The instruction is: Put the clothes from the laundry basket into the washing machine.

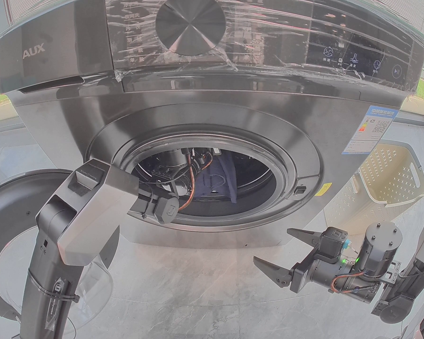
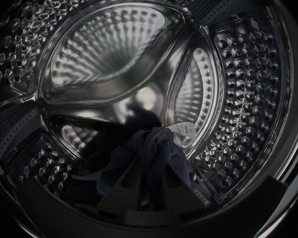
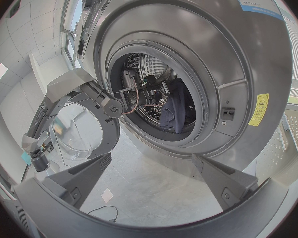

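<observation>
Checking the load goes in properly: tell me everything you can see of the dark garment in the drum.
The dark garment is navy, soft-looking cloth, bunched tight at the top, where a white label sticks out. The left gripper holds it by that bunch inside the steel drum, just past the door opening. It hangs in loose folds.

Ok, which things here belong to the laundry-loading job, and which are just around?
Job: dark grey front-loading washing machine; dark navy garment, clamped in left gripper inside the drum; cream perforated plastic laundry basket beside the machine; right gripper, open, outside.
Just around: yellow warning sticker; blue-and-white label; thin cable on the floor.
</observation>
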